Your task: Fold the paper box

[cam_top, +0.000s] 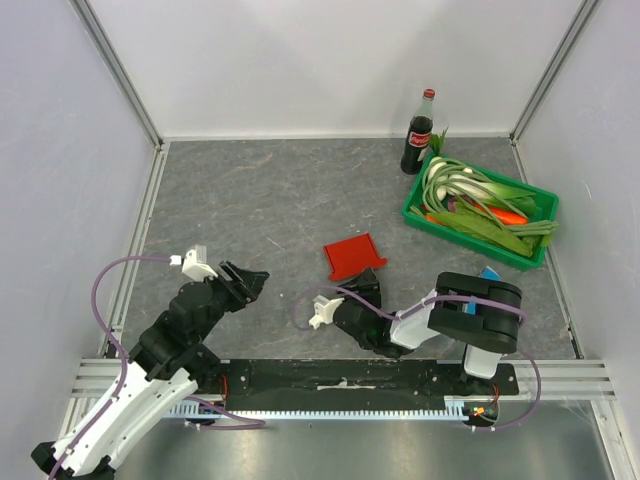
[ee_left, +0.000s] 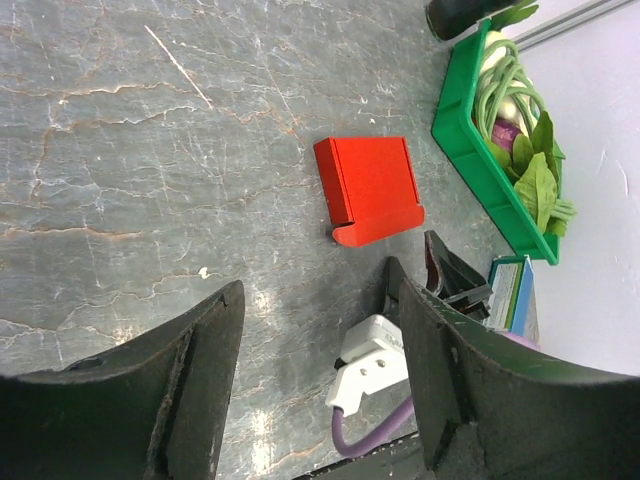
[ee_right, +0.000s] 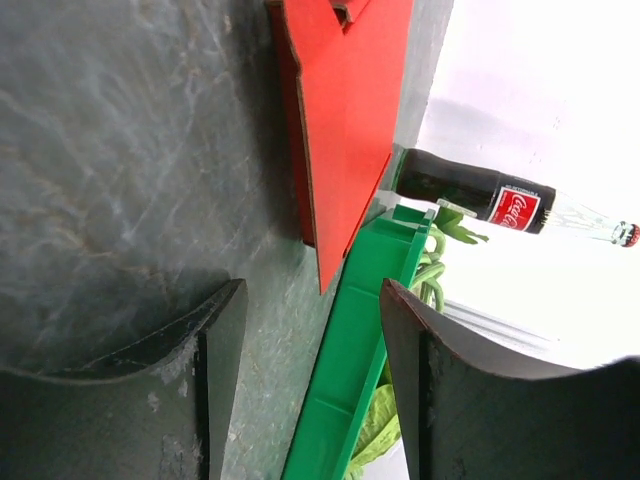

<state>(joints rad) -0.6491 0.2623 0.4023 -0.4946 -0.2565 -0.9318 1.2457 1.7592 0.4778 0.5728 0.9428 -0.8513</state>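
Note:
The paper box [cam_top: 355, 256] is a bright red folded pack lying on the grey table, a little right of centre. In the left wrist view the paper box [ee_left: 370, 190] shows a curled flap on its near edge. My left gripper [cam_top: 245, 283] stands open to the box's left, well apart from it, and nothing lies between its fingers [ee_left: 215, 340]. My right gripper [cam_top: 365, 290] is open just in front of the box's near edge. In the right wrist view the paper box [ee_right: 345, 120] lies ahead of the open right gripper [ee_right: 312, 300], untouched.
A green crate [cam_top: 480, 215] of vegetables stands at the back right, with a cola bottle [cam_top: 418, 135] behind it. A small blue box [cam_top: 488, 273] lies beside the right arm. White walls and aluminium rails bound the table.

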